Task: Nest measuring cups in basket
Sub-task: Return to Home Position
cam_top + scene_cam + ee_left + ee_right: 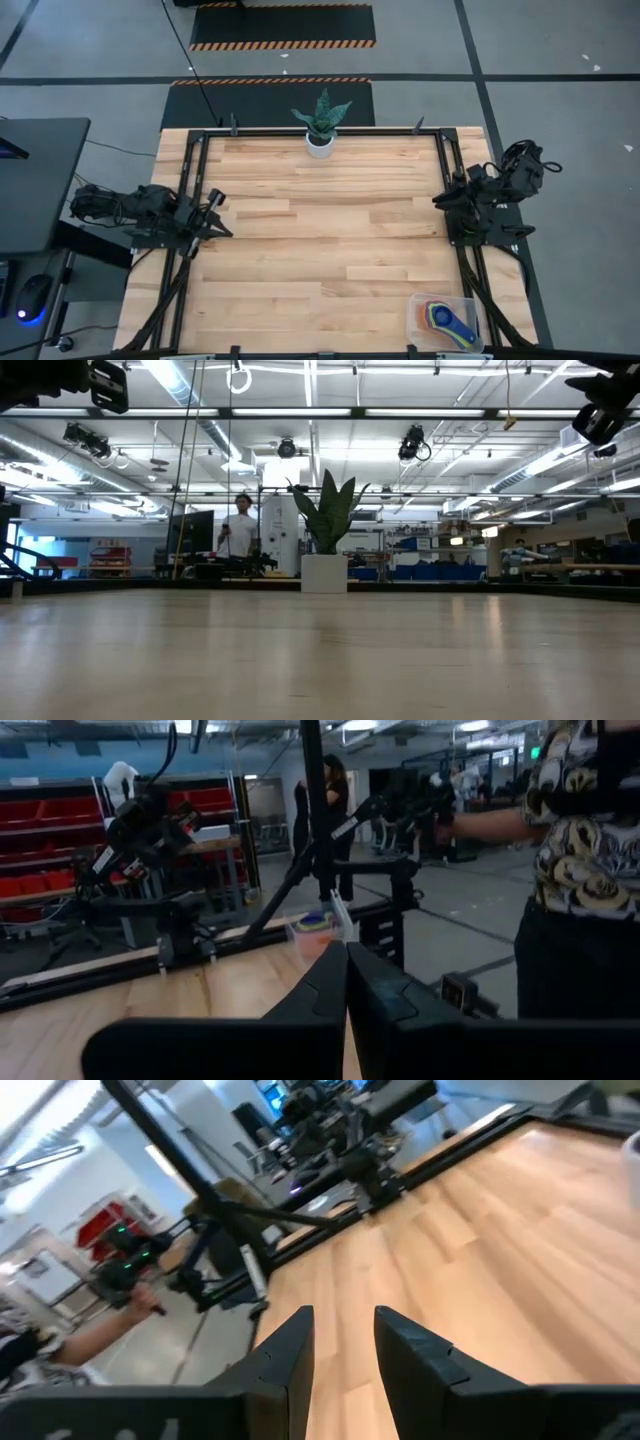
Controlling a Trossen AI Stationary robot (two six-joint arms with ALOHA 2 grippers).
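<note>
- Fingers of the left gripper (347, 952) lie pressed together with nothing between them. That suits an arm with no more picking to do.
- Fingers of the right gripper (343, 1318) stand a little apart, also holding nothing, with only bare wood beyond them.
- Both arms sit folded at their own sides of the table (330, 250), the left at the left edge and the right at the right edge. Both grippers are lifted off the wood, which I judge to be the rest pose.
- The low view fits this: no arm reaches down to the table top, and only dark parts show in its upper corners.
- The cups (445, 316) lie stacked inside the basket (411, 320), blue uppermost with yellow, red and green edges showing round it. I cannot count them.
- The basket stands at the near right corner of the table, well apart from both grippers and close to the right arm's side.
- No loose cup shows on the wood, so the nesting looks done.
- The plant pot (320, 147) stands at the middle of the far edge, clear of the arms.
- A person (585, 870) stands just off the table near the basket's corner.
</note>
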